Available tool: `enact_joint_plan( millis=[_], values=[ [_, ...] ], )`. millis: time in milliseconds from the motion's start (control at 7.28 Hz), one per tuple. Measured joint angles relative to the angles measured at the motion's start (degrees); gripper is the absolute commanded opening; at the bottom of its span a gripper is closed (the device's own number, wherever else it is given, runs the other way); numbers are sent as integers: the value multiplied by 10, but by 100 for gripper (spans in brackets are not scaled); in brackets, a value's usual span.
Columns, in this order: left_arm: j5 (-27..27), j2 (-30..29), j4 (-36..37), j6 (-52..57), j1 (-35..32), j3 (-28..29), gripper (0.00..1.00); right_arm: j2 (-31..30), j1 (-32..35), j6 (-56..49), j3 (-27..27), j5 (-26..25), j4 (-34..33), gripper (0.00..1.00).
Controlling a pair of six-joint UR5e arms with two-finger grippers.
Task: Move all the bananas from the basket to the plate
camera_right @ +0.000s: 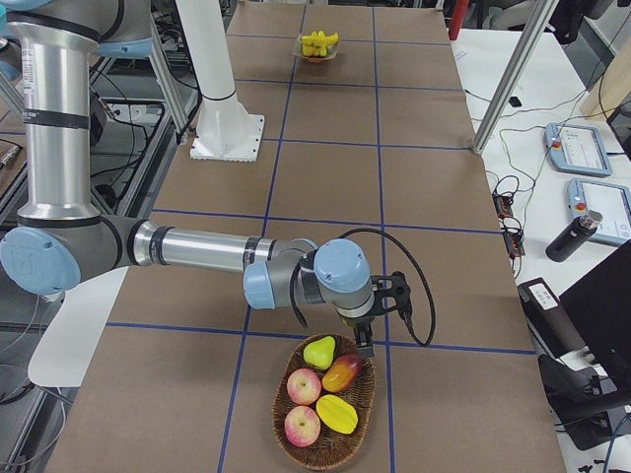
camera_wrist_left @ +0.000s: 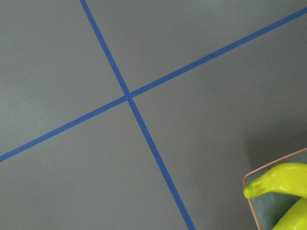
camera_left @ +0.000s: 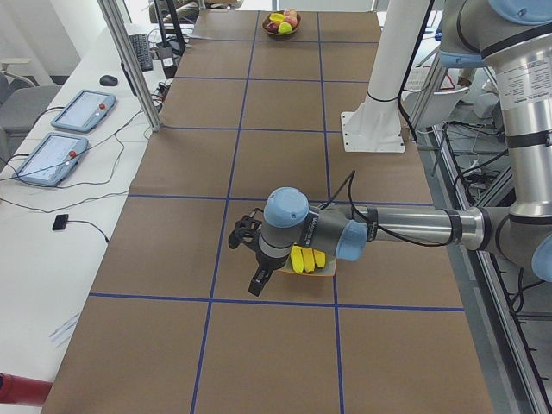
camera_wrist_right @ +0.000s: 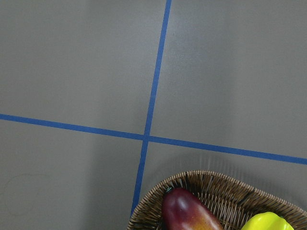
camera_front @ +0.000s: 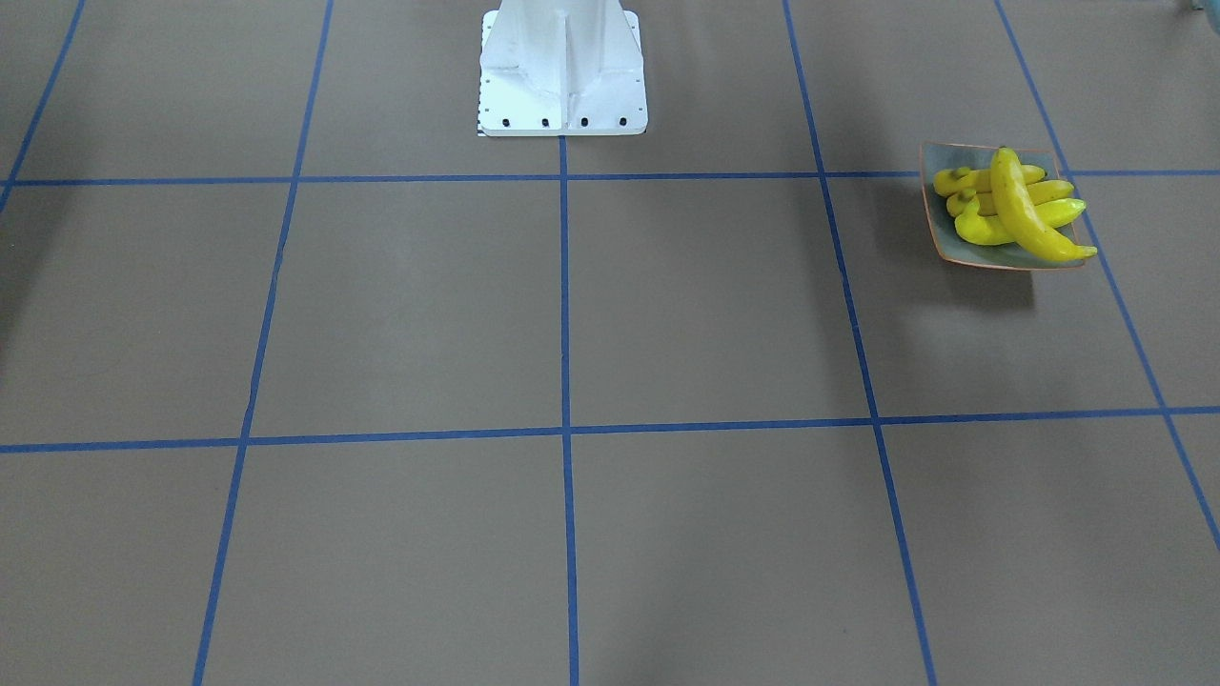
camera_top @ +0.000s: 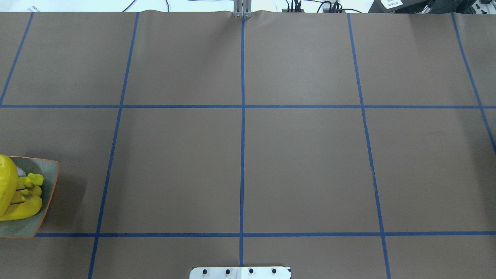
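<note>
Several yellow bananas [camera_front: 1020, 210] lie piled on the grey-green plate [camera_front: 939, 233] with the orange rim; one lies across the others. In the overhead view the plate [camera_top: 48, 182] and bananas [camera_top: 19, 193] sit at the left edge. My left gripper [camera_left: 247, 259] hovers just beside the plate [camera_left: 331, 269]; I cannot tell whether it is open or shut. The left wrist view catches a plate corner [camera_wrist_left: 263, 203] and a banana tip [camera_wrist_left: 283, 176]. My right gripper [camera_right: 383, 313] hangs by the rim of the wicker basket [camera_right: 286, 434]; its state cannot be told.
The basket holds a pear [camera_right: 318, 352], two apples, a mango [camera_wrist_right: 187, 211] and a yellow fruit [camera_right: 337, 414]. The white robot pedestal [camera_front: 562, 71] stands at mid-table. Blue tape lines grid the brown table. Tablets and cables lie on side desks.
</note>
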Motion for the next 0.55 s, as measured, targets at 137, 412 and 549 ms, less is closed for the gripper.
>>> enact_joint_plan(
  millis=[137, 412, 549],
  values=[
    [-2, -15, 71, 8, -16, -12, 100, 0, 0, 0, -1, 0, -8, 100],
    [-2, -46, 189, 8, -33, -21, 100, 0, -7, 0, 1, -1, -49, 100],
    [-9, -48, 215, 7, -39, -21, 100, -5, -12, -1, 2, -2, -59, 100]
  ],
)
